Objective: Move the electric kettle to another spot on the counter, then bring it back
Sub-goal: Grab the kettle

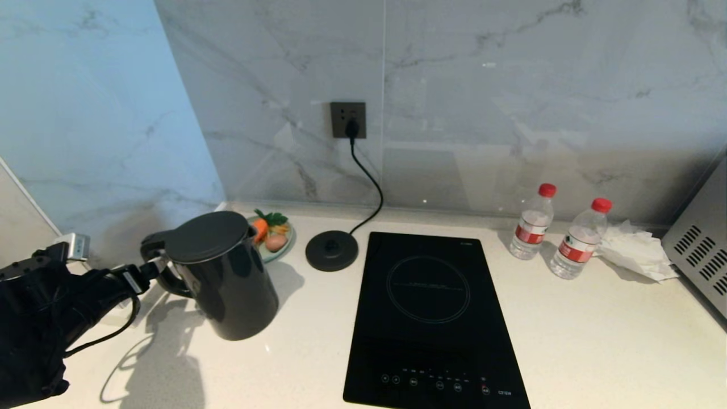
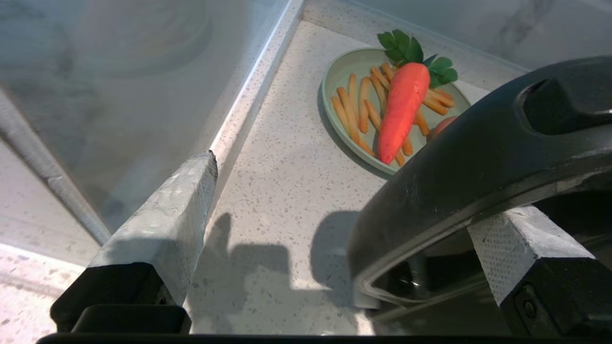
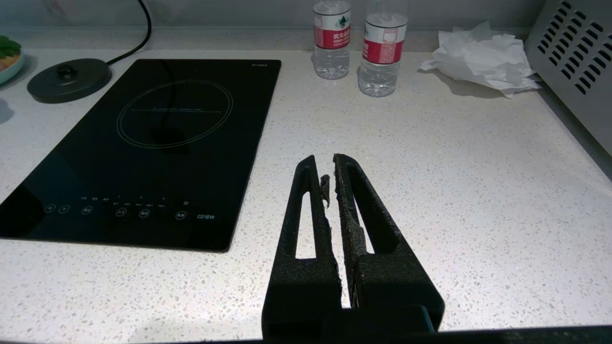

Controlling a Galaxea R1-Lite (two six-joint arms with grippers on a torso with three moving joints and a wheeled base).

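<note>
The electric kettle point(image 1: 224, 275) stands upright on the counter point(image 1: 596, 341), to the left of the black hob point(image 1: 434, 318) and in front of a green plate point(image 2: 342, 76) holding a toy carrot point(image 2: 401, 107). Its round base disc point(image 1: 332, 250) sits empty just left of the hob's far corner, plugged into the wall socket point(image 1: 348, 120). The left gripper point(image 1: 152, 270) is at the kettle's handle with its jaws spread wide, one finger on each side of the loop, not clamping it. The right gripper point(image 3: 329, 165) hangs over bare counter right of the hob, jaws nearly together and holding nothing. Two water bottles point(image 1: 531, 222) stand beyond the hob's right side.
</note>
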